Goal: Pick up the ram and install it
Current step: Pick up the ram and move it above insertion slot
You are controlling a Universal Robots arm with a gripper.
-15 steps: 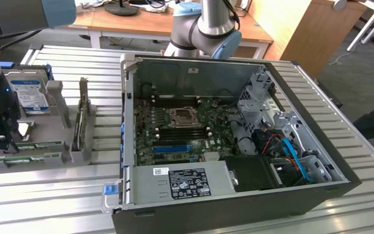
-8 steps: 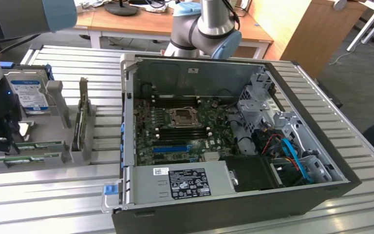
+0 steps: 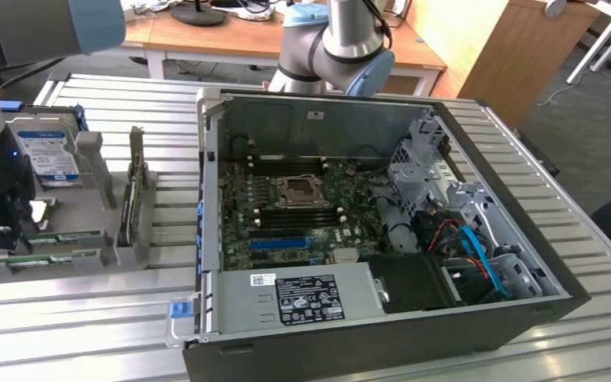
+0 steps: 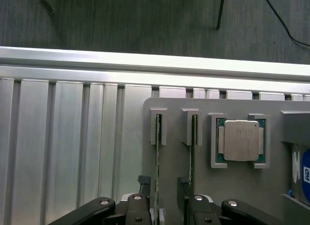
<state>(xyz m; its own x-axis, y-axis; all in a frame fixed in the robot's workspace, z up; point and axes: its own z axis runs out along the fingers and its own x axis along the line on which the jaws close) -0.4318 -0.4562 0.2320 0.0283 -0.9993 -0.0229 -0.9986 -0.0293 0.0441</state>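
- now the tool [image 4: 162,184] stands released, its black fingers [image 4: 142,180] spread wide.
- the thin green ram stick [image 4: 158,152] stands on edge in a grey slotted holder [image 4: 174,152] on the ribbed metal desk [image 4: 63,138], between those fingers.

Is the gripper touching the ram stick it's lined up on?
Apart. In the wrist view the open gripper straddles the ram stick, and bare grey tray shows between the stick and the finger on either side.
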